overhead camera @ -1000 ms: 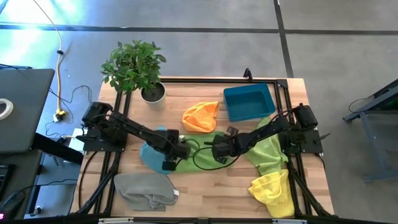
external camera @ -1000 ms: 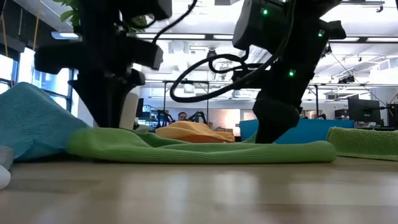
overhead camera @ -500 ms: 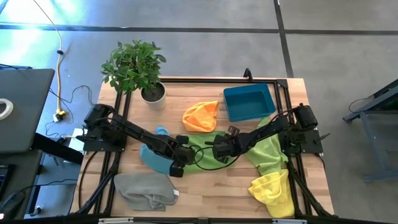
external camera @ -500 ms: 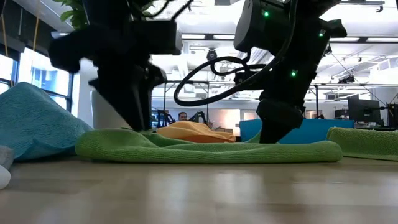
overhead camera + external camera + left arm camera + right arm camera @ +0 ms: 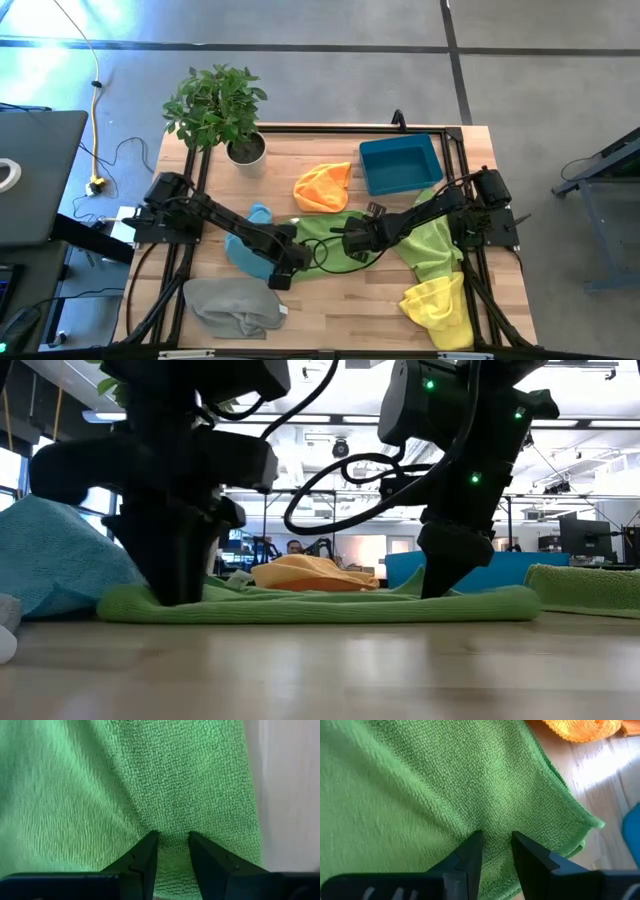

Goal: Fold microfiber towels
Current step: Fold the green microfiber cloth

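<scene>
Resting on the flat green microfiber towel [image 5: 322,233] on the wooden tabletop [image 5: 330,300], left pincer [image 5: 171,851] and right pincer [image 5: 495,848] are each part open.

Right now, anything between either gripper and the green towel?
Nothing visible. The left gripper and right gripper are both down on the green towel, fingertips apart and resting on it. The light blue towel lies beside it, under the left arm.

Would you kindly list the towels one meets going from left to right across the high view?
Grey towel → light blue towel → orange towel → lime green towel. The green and yellow towels overlap their neighbours' spans, so I leave them out.
</scene>
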Robot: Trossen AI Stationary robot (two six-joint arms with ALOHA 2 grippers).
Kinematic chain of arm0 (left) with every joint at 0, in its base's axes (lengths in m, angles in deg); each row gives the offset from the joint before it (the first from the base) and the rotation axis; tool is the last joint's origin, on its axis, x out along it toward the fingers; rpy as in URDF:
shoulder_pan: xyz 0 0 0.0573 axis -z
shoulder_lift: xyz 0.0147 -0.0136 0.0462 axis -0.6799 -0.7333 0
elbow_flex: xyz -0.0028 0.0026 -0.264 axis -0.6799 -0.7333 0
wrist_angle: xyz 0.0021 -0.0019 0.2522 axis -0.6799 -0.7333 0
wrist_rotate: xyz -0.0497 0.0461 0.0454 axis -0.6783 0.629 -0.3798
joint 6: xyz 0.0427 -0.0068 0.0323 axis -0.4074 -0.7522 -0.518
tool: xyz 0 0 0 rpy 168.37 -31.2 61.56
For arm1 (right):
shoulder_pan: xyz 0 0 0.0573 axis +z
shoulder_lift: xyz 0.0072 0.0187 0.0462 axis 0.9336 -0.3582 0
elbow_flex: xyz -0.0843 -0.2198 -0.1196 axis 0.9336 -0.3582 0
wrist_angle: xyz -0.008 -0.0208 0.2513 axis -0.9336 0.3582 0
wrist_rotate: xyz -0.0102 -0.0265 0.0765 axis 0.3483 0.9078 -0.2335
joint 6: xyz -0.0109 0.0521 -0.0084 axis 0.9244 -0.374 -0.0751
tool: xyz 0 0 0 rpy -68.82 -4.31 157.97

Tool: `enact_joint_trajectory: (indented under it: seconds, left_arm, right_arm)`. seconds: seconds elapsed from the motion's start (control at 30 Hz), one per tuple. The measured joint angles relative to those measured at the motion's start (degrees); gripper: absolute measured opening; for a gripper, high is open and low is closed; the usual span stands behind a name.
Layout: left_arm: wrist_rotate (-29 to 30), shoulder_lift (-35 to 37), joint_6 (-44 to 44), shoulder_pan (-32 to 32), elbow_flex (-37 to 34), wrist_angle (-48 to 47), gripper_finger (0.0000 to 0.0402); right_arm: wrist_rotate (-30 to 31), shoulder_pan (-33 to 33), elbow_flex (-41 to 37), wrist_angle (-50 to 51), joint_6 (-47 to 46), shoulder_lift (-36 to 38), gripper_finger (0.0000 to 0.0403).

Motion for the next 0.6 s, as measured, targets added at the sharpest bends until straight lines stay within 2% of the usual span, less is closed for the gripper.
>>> enact_joint_trajectory:
  seconds: [0.2, 0.4, 0.6]
  left_arm:
    - [1.4, -0.1, -0.6, 0.0, 0.5, 0.0, 0.0104]
    - [5.3, -0.2, -3.5, -0.8, 5.2, -0.6, 0.0104]
    - [6.9, -0.1, -9.3, -1.0, 7.8, -2.9, 0.0104]
  right_arm:
    - [0.2, 0.0, 1.0, 1.0, 0.5, 0.1, 0.0103]
    - [-0.6, 0.9, 5.7, 4.7, 1.3, 2.4, 0.0103]
    - [-4.8, 4.5, 6.3, 5.7, -2.7, 3.0, 0.0103]
